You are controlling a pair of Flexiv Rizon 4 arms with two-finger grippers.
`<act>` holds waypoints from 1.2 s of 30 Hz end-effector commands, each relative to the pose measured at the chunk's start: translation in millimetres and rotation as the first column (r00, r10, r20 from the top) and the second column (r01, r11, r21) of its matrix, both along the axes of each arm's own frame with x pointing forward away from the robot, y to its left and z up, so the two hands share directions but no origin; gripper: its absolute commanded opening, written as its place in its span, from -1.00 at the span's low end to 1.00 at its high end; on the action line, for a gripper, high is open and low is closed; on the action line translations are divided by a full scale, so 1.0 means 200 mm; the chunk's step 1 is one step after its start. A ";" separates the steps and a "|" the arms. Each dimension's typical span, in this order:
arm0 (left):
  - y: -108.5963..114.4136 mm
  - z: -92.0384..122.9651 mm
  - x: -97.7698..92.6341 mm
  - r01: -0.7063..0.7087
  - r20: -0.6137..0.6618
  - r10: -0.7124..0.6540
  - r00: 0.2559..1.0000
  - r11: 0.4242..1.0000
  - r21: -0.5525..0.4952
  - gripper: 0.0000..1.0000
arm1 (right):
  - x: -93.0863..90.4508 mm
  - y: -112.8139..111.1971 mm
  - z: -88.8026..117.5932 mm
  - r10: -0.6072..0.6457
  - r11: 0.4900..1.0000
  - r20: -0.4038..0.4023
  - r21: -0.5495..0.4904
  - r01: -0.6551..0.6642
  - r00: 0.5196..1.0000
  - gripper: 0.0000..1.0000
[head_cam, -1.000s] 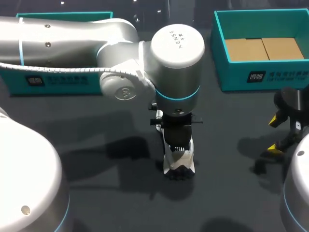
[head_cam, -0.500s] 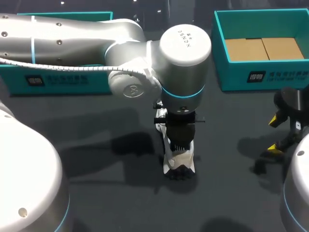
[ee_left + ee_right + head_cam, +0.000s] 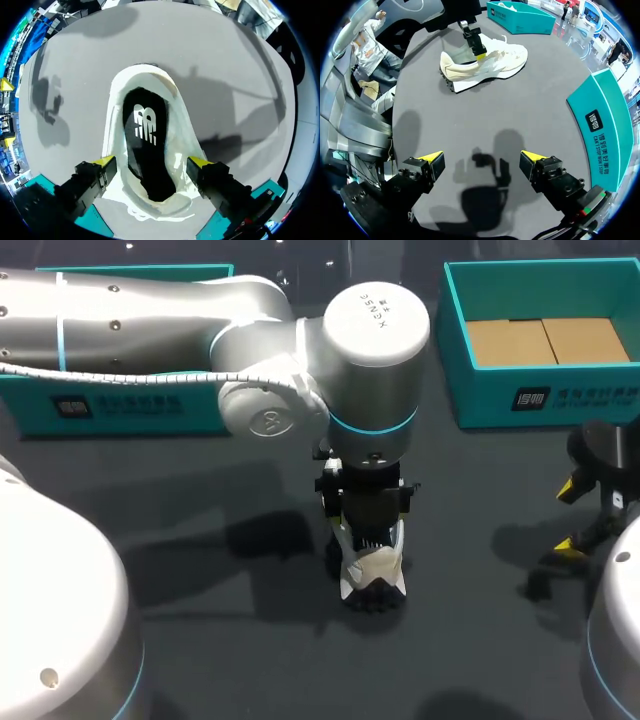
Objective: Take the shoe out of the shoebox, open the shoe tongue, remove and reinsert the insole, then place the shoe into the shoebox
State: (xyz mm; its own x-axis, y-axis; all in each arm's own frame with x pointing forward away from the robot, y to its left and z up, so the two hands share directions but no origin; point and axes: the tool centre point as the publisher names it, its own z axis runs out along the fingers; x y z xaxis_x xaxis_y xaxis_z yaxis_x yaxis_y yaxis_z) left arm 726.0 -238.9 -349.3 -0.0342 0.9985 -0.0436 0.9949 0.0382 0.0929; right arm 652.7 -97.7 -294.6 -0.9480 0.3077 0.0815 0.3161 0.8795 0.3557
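A white shoe (image 3: 373,578) stands on the dark table near the middle, heel toward the front edge. Its black insole (image 3: 146,150) with a white mark lies inside it. My left gripper (image 3: 366,525) hangs right above the shoe's opening. In the left wrist view the left gripper (image 3: 152,161) is open, one yellow-tipped finger on either side of the shoe's collar. The teal shoebox (image 3: 500,400), lined with brown card, sits at the back right. My right gripper (image 3: 482,156) stands open over bare table at the right, well short of the shoe (image 3: 487,62).
A second teal box (image 3: 120,405) lies at the back left, partly behind my left arm. The shoebox's wall (image 3: 605,125) stands close beside my right gripper. Bare table lies in front of the shoe and between the shoe and the right gripper (image 3: 578,515).
My left gripper's fingers have spread wide apart over the shoe, and its wrist has shifted slightly right. The right arm has kept still.
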 end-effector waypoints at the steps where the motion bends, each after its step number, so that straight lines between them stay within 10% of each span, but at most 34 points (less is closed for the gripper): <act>1: 0.02 0.01 0.02 0.001 -0.008 -0.001 1.000 1.000 -0.007 1.00 | -0.01 0.00 0.00 -0.002 1.000 0.002 -0.002 0.002 1.000 1.00; 16: -0.01 0.04 0.09 -0.034 -0.028 0.033 0.999 0.999 -0.032 0.97 | -0.01 0.00 0.00 -0.002 1.000 0.002 -0.002 0.002 1.000 1.00; 29: 0.05 0.10 0.21 -0.109 -0.024 0.108 0.994 0.993 -0.041 -0.03 | -0.01 0.00 0.00 -0.002 1.000 0.002 -0.002 0.002 1.000 1.00; 36: 0.10 0.19 0.30 -0.138 0.001 0.138 0.990 0.990 -0.042 -0.10 | -0.01 0.00 0.00 -0.002 1.000 0.002 -0.002 0.002 1.000 1.00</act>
